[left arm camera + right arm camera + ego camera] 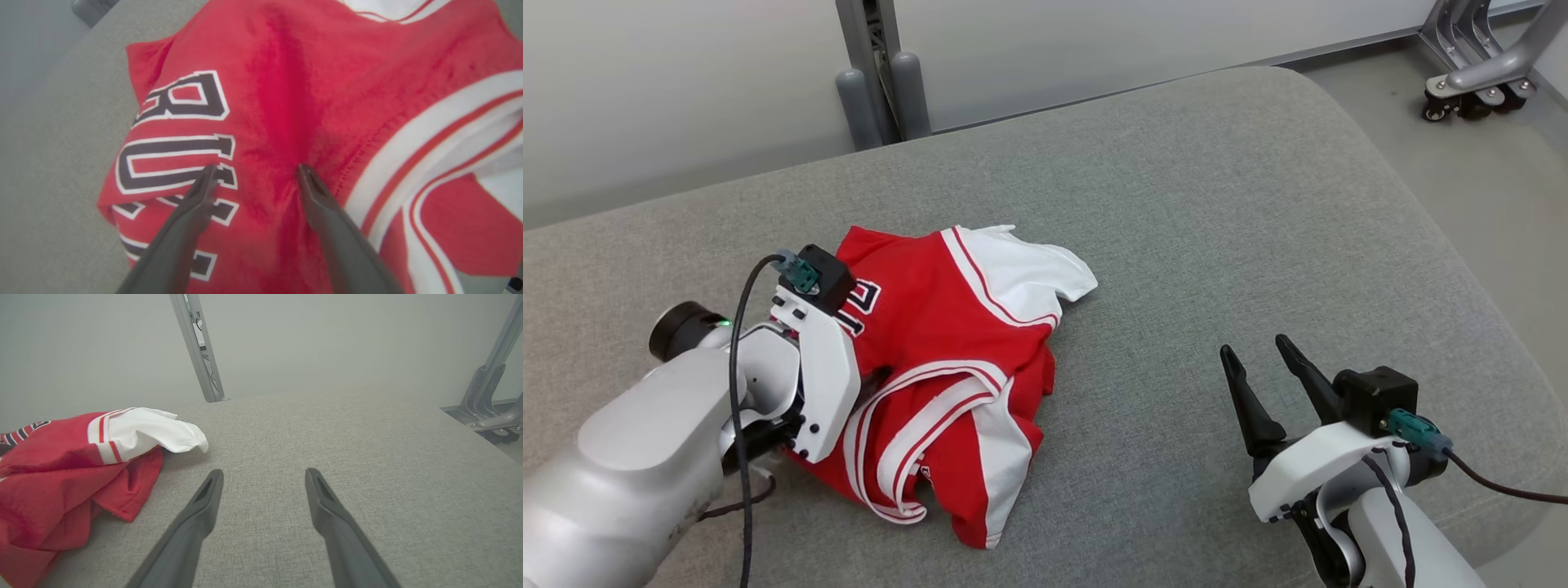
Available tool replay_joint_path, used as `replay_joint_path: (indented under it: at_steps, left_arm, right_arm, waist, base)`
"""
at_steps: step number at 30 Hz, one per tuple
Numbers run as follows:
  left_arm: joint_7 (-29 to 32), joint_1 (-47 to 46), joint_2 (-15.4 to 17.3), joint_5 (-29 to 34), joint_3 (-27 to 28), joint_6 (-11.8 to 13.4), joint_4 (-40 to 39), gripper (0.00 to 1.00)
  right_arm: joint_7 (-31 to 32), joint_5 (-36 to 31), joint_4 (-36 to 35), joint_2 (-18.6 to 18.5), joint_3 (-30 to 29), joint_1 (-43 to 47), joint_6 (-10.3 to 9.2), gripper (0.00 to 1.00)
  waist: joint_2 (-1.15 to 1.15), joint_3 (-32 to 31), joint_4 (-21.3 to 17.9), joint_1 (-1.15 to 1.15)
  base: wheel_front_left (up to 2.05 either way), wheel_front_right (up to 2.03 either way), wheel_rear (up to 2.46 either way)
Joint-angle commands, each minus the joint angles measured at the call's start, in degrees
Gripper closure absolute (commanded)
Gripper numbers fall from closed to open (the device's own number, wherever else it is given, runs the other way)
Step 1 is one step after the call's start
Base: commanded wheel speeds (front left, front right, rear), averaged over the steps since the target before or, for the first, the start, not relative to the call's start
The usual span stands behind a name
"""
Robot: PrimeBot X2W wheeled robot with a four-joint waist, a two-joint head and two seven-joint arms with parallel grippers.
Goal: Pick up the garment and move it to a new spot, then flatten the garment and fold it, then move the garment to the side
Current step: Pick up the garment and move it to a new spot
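The left gripper [257, 173] stands spread wide, holding nothing. In its wrist view both dark fingertips [209, 173] sit on the red cloth of the garment [327, 81], one on the black-and-white lettering, the other beside a crease near the white striped band. Whether they press in or only rest there cannot be told. In the head view the left forearm comes in from the lower left, its wrist bent so the fingers point down into the garment's [947, 327] left part.

The right gripper [1254, 347] is also wide apart and empty, low over the bare grey cushion [1176, 204], fingers pointing away from the robot, well apart from the garment [53, 457].

The garment lies crumpled left of the cushion's middle. The heap runs roughly far to near, its white sleeve pointing to the robot's right.
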Motion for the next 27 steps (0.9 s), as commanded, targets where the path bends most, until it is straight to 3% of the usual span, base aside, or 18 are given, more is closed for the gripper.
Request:
replay_joint_path:
  at_steps: [1,6,7,8,16,27]
  left_arm:
    - [1.44,-0.48,-0.34,-1.71,-0.83,-0.04,1.27,0.00]
    - [2.43,-1.33,-2.32,-3.19,-2.97,-0.04,5.54,0.00]
    - [2.61,-1.07,-2.72,-3.62,-3.30,-0.04,6.17,0.33]
    - [2.02,-1.24,-3.00,-3.43,-3.53,-0.04,6.56,1.00]
    - [-2.14,-2.74,-3.71,-3.24,-4.69,-0.04,6.81,1.00]
    - [-13.91,-7.73,-2.41,-3.34,-5.02,-0.05,-0.96,1.00]
  right_arm:
    - [-0.62,0.33,0.28,-0.28,0.02,-0.49,0.01,0.00]
    - [-0.68,0.71,0.67,-0.29,0.62,-1.31,0.01,0.00]
    - [-0.74,0.75,0.76,-0.29,0.67,-1.36,0.01,0.00]
    - [-0.79,0.80,0.83,-0.28,0.74,-1.42,0.01,0.00]
    - [-1.06,0.43,1.33,-0.28,0.10,-1.80,0.01,0.00]
    - [-1.08,-1.13,1.87,-0.31,-1.36,-0.33,0.01,0.00]
  waist:
    - [0.00,0.20,-0.07,0.00]
    - [0.00,0.92,-0.48,0.00]
    - [0.00,1.03,-0.56,0.00]
    - [0.00,1.17,-0.61,0.00]
    - [0.00,1.41,-0.14,0.00]
    - [0.00,-1.33,6.05,0.00]
  base:
    - [0.00,0.00,0.00]
    - [0.00,0.00,0.00]
    - [0.00,0.00,0.00]
    - [0.00,0.00,0.00]
    - [0.00,0.00,0.00]
    - [0.00,0.00,0.00]
